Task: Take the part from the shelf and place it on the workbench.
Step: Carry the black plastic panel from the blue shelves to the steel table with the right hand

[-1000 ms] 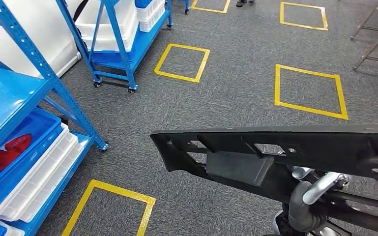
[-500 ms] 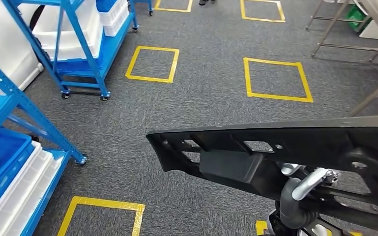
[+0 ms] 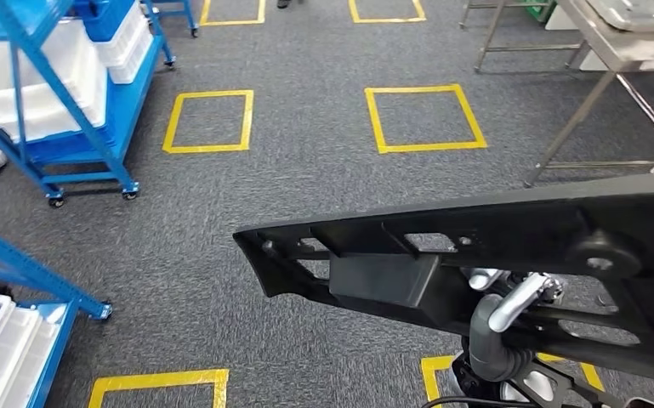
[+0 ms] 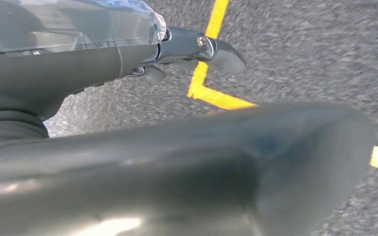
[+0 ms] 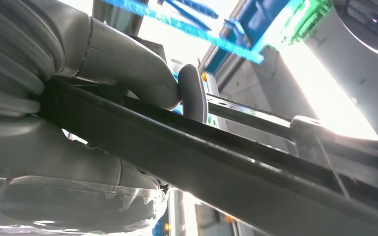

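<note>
1. The right hand (image 5: pixel 128 83) grips the long black plastic part (image 3: pixel 476 255) with its fingers wrapped round one edge.
2. The left hand (image 4: pixel 196 46) hangs over the grey carpet floor (image 3: pixel 306 170); it holds nothing.
3. The part looks stiff, light and thin, so hold it near the middle.
4. The steel table (image 3: pixel 621 51) stands ahead, well apart.

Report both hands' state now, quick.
Left hand: nothing seen in it; open.
Right hand: grips the black part.
</note>
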